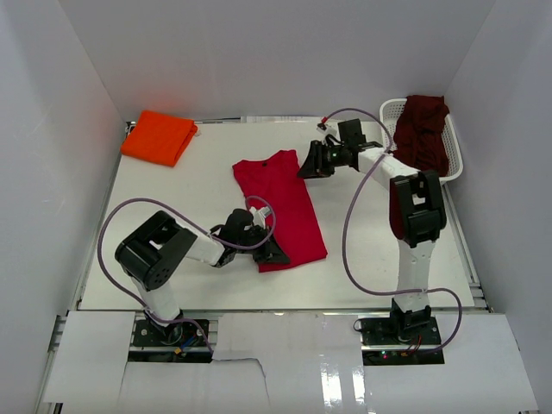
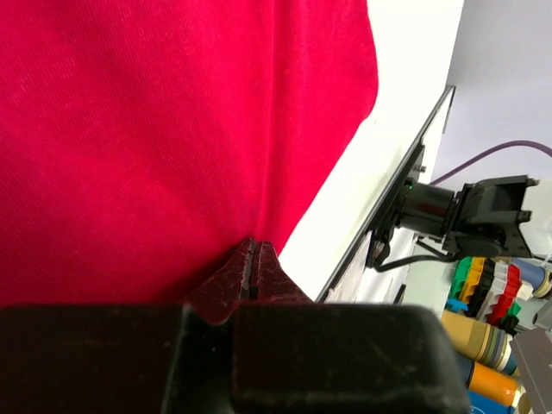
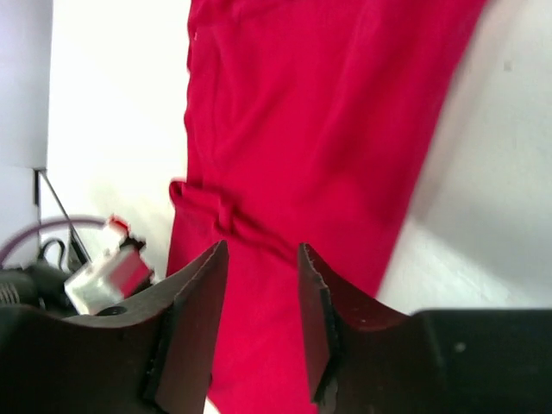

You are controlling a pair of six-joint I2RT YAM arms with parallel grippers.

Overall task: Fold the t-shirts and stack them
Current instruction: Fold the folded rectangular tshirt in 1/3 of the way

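Note:
The bright red t-shirt (image 1: 283, 205) lies mid-table as a long strip, collar end toward the back. My left gripper (image 1: 276, 254) is at about the middle of its near edge. In the left wrist view the jaws (image 2: 253, 247) are pressed together on the red cloth (image 2: 155, 129), and creases run out from the tips. My right gripper (image 1: 304, 163) hovers at the shirt's far right corner; its fingers (image 3: 263, 259) stand apart with only red cloth (image 3: 319, 129) below. The orange t-shirt (image 1: 159, 136) lies folded at the back left. The maroon t-shirt (image 1: 424, 129) is heaped in the basket.
A white lattice basket (image 1: 392, 109) stands at the back right corner. White walls enclose the table on three sides. Purple cables loop beside both arms. The right arm's base (image 2: 466, 216) shows beyond the table's near edge.

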